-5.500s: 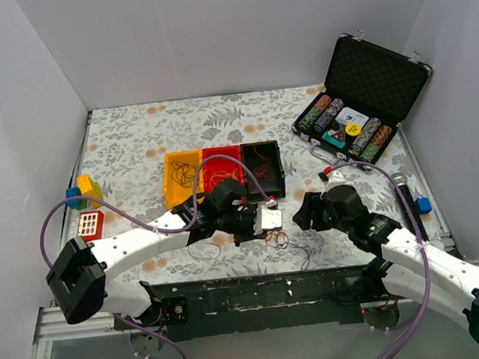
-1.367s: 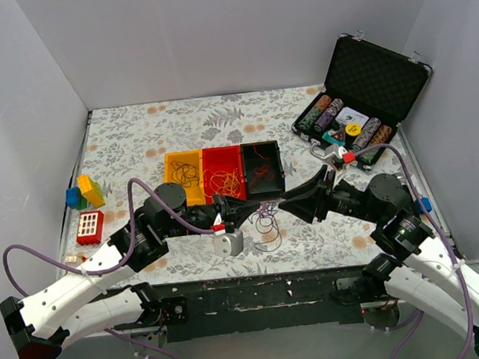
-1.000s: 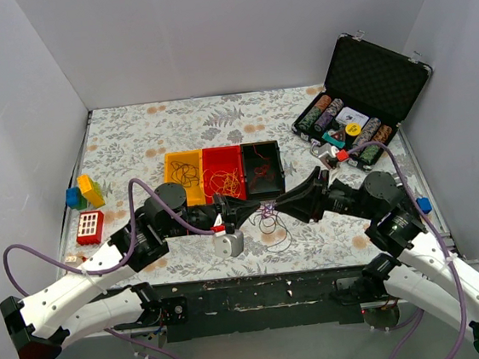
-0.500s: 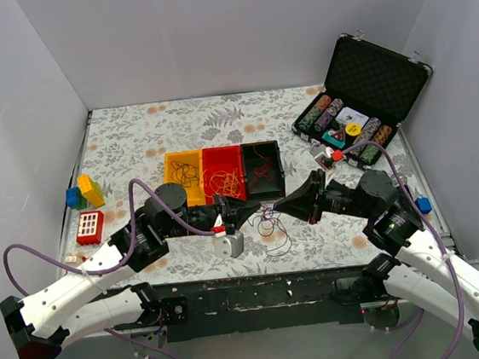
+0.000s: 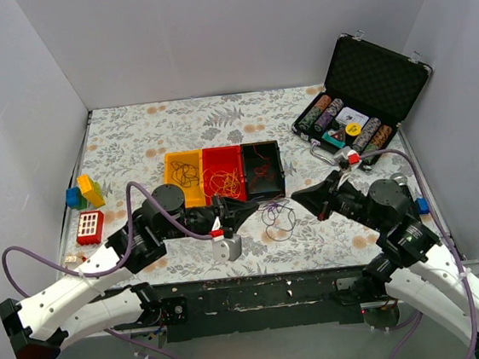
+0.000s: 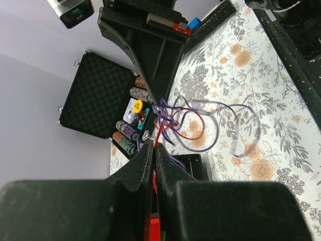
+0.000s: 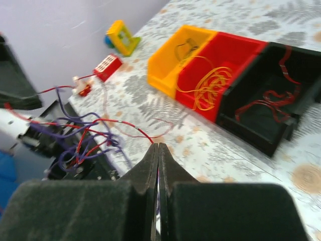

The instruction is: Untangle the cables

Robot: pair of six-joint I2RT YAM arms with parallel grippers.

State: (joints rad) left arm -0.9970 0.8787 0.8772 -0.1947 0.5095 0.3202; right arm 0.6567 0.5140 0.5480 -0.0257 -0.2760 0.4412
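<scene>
The left gripper (image 5: 244,207) reaches in from 8 o'clock near the table's 6 o'clock edge. The right gripper (image 5: 296,197) reaches in from 4 o'clock, and the two tips face each other a little apart. Between them sit the cables (image 5: 276,216), a loose knot of purple and red strands above the floral tablecloth (image 5: 132,139); whether its loops touch the cloth cannot be told.

In the left wrist view the left fingers (image 6: 143,160) are pressed together on a red strand that leads out to the knot (image 6: 188,120). The right fingers (image 7: 148,163) are likewise pinched flat, and a thin red strand runs into their tip from the knot (image 7: 83,143) at their 9 o'clock.

At the knot's 12 o'clock three bins touch in a row. The yellow bin (image 5: 179,162) holds dark wires, the red bin (image 5: 220,154) holds yellow wires, and the black bin (image 5: 278,168) holds red wires. At 9 o'clock lies a red toy block (image 5: 91,223), with a yellow block (image 5: 91,190) just beyond it. At 2 o'clock a poker chip case (image 5: 378,75) stands open.
</scene>
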